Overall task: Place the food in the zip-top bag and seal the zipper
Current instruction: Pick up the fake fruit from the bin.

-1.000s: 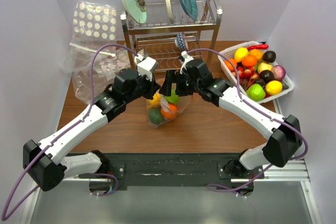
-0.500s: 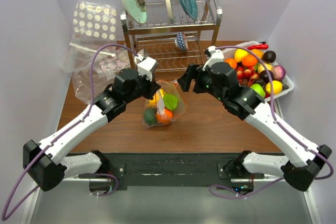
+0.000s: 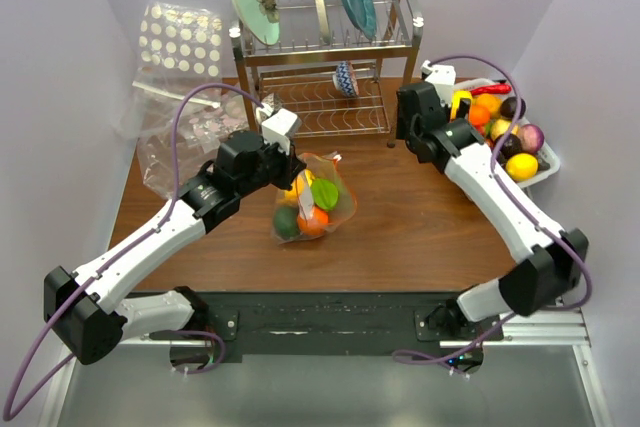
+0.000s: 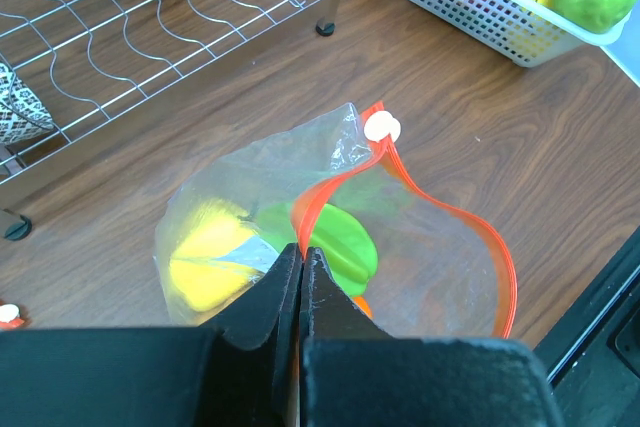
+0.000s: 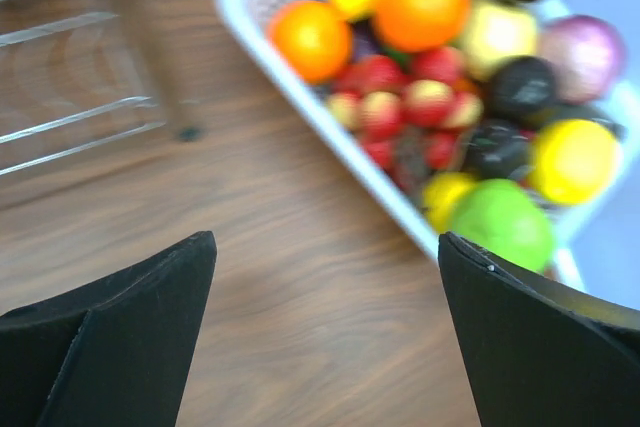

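Right gripper (image 5: 325,247) gone from zip-top bag (image 4: 250,162) to basket (image 5: 335,142), fingers spread, empty; left gripper (image 4: 300,252) pinches zipper (image 4: 381,129); I expect more food (image 5: 420,7).

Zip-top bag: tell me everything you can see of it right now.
The zip-top bag is clear, crinkly plastic, lying on the wooden table. Its orange-red zipper gapes in an open loop, with the white slider at one end. The left gripper is shut on the zipper rim. Yellow, bright green and orange toy food shows inside.
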Motion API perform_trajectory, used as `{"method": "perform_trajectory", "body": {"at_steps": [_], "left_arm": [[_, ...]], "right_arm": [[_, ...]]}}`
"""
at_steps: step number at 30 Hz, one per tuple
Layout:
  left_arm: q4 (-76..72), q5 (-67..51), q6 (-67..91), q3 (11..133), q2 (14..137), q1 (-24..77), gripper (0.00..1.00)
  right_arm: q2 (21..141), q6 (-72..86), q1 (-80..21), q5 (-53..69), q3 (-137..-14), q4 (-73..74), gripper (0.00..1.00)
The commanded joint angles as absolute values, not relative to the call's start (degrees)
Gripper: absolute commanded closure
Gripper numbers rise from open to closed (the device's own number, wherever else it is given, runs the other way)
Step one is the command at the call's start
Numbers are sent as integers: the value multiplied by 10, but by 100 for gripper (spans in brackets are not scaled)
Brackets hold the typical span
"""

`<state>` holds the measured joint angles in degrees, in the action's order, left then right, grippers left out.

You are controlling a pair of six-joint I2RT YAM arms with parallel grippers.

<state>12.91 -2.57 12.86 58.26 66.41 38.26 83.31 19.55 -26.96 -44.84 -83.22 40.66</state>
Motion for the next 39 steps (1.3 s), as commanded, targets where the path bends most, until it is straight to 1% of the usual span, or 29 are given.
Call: {"method": "perform_trajectory", "body": {"at_steps": [1,7,14,18,20,24,29,35,39], "left_arm": [[106,-31,125,585,655,378,100],[106,-29,125,585,655,377,100],[107,-33,125,588,654,375,100],[107,-32,125,586,652,374,100],[105,-31,124,583,655,373,100],[104,-31,123,584,660,373,100],[105,-18,120,583,659,372,100],[105,-17,118,582,663,373,100],[105,-14,117,582,664,373,100]], "right_arm": [[889,164,-228,-554,-880,427,2],[991,161,-135,-470,-938,410,2],[1129,147,-85,-456,-1082,433,1],[1185,147,-55,-412,-1137,433,1],[1216,147,-47,-412,-1161,434,1],[1255,148,-36,-414,-1184,439,1],[1263,143,-28,-442,-1161,410,1],[1278,140,-18,-459,-1164,391,1],[1287,135,-12,-467,-1169,377,5]]}}
